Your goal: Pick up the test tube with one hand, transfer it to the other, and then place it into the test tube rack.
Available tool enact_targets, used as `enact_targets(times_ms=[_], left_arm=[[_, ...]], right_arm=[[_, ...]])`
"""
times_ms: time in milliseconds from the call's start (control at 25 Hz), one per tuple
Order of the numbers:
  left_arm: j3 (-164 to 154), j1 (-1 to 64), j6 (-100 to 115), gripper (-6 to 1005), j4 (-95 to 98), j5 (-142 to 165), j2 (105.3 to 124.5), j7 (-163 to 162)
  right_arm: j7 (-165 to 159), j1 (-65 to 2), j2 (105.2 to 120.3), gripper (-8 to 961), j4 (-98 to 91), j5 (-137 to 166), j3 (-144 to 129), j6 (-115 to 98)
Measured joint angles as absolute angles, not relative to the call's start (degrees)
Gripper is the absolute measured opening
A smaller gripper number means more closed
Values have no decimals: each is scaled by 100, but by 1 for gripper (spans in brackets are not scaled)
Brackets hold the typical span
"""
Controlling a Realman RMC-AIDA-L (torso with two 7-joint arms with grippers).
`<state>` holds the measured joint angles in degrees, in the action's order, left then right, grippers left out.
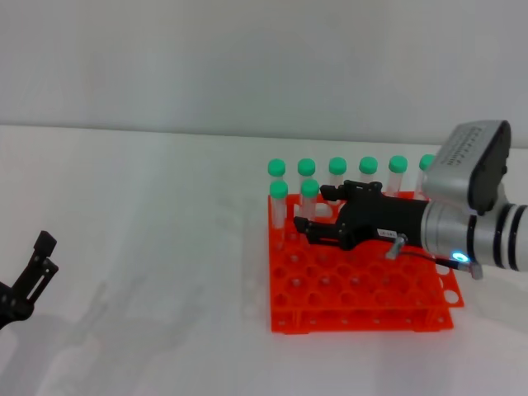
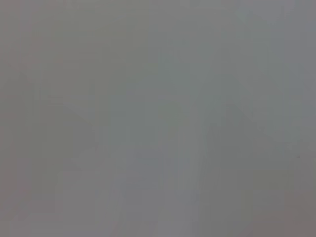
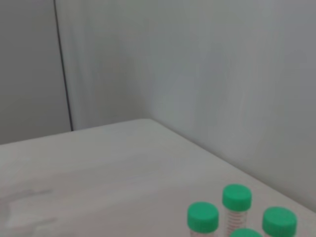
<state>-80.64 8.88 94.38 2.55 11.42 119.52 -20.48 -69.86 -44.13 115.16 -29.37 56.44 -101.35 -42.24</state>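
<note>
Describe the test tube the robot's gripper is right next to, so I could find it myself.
Start at the orange-red test tube rack on the white table. A back row of green-capped tubes stands along its far edge; two more stand just in front, at the left end. Yours is the test tube on the right of that pair, nearest the black right gripper.

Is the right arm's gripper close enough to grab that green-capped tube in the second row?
Probably yes: the right gripper sits right beside that test tube, above the test tube rack, nothing between.

White table (image 1: 148, 239), orange rack (image 1: 363, 309) on it
</note>
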Motion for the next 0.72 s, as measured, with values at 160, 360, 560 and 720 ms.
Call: enact_targets(times_ms=[160,360,560,720], left_arm=[[-8055,910,9422,893,255,1142,11953,-2048],[-8039,980,9416,893,255,1130,11953,-2045],[-8023,1045,9405,893,255,1057,11953,-2039],[-8024,1098,9396,893,255,1000,11950,-2016]], right_arm=[[-6987,-4190,11495,731,-3032,5650,-9926,-4351],[-6987,-3895,11436,732,-3058,5665,-9582,-4693],[-6900,-3454,11385,732,-3067,5668,-9054,-5201],[-6370,-2868,11487,731,-3076,5644,-8064,-5459]])
